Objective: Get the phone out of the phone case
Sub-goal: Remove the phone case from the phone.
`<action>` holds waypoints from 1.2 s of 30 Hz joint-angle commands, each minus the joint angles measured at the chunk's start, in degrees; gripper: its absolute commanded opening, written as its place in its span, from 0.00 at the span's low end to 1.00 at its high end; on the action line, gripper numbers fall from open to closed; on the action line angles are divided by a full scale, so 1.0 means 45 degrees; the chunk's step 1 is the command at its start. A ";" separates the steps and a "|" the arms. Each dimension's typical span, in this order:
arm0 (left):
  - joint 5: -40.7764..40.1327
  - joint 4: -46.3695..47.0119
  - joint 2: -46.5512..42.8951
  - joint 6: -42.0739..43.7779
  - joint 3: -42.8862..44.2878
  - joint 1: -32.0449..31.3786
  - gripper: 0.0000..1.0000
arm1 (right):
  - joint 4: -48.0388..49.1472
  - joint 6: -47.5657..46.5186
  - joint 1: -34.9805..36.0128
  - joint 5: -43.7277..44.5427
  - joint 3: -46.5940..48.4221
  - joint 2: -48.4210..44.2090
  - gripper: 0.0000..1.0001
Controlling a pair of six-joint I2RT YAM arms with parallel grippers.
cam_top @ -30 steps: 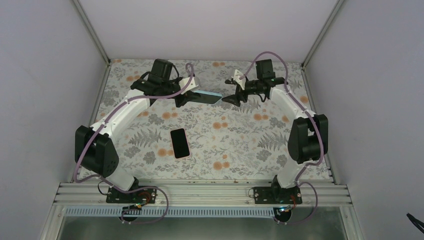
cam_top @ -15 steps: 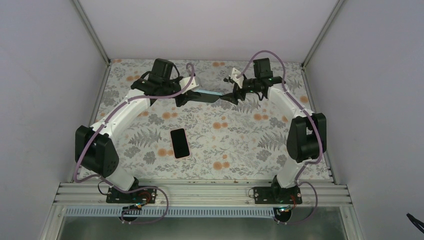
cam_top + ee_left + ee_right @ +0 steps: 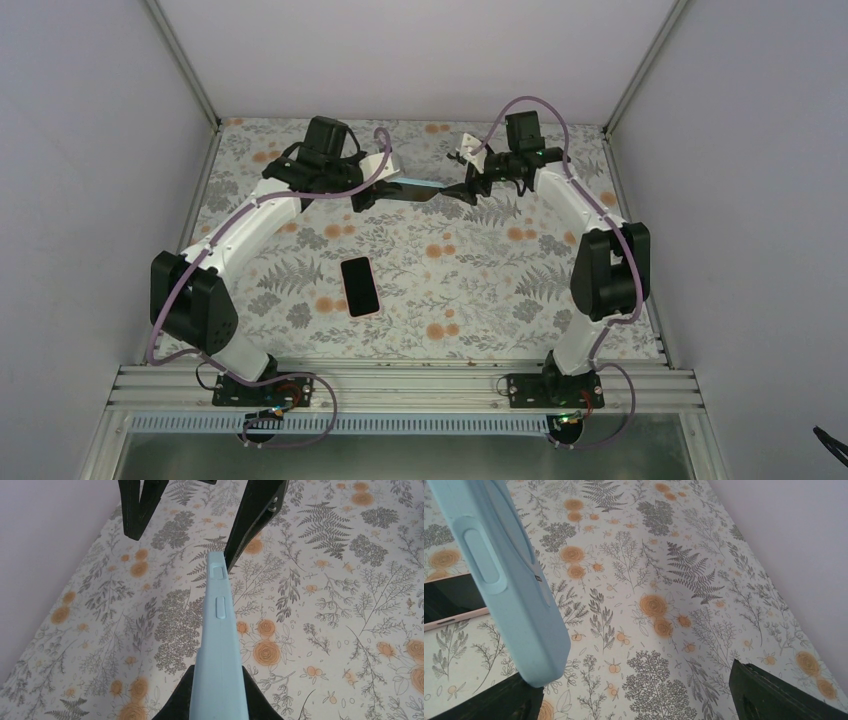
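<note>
Left wrist view has the left claw (image 3: 217, 702) at the bottom of its frame, its two black fingers (image 3: 176, 706) closed narrowly on the near end of a pale blue rubbery phone case (image 3: 220, 645). The case runs edge-up away from the camera, with two moulded side buttons showing on its upper rim. It is held off the table, and its far tip reaches in between the fingers of the right claw (image 3: 195, 510). That tip sits much nearer to one of those fingers than to the other; whether it touches that finger cannot be told.

The right claw is spread wide. In the right wrist view its own fingertips sit at the two bottom corners, well apart, and the rounded corner of the case hangs just above the one at the bottom left. Nothing is pinched between them.

From the top external view both arms reach to the far part of the table, a white sheet printed with grey ferns and orange flowers (image 3: 470, 280), and the case bridges the gap between the claws. A black rectangular phone with a pinkish rim (image 3: 360, 286) lies flat, screen dark, on the table nearer the bases, well apart from the case and from both claws.
</note>
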 commanded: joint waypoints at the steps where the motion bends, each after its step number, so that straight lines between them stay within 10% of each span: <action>1: 0.0954 -0.0165 -0.0341 0.0569 0.0243 -0.0344 0.02 | 0.0487 -0.0414 -0.0259 0.1132 0.0574 0.0195 0.95; 36: 0.1466 -0.4676 0.0198 0.2472 0.1159 -0.2276 0.02 | 0.0375 -0.2033 -0.1398 0.3433 0.4162 0.2425 0.96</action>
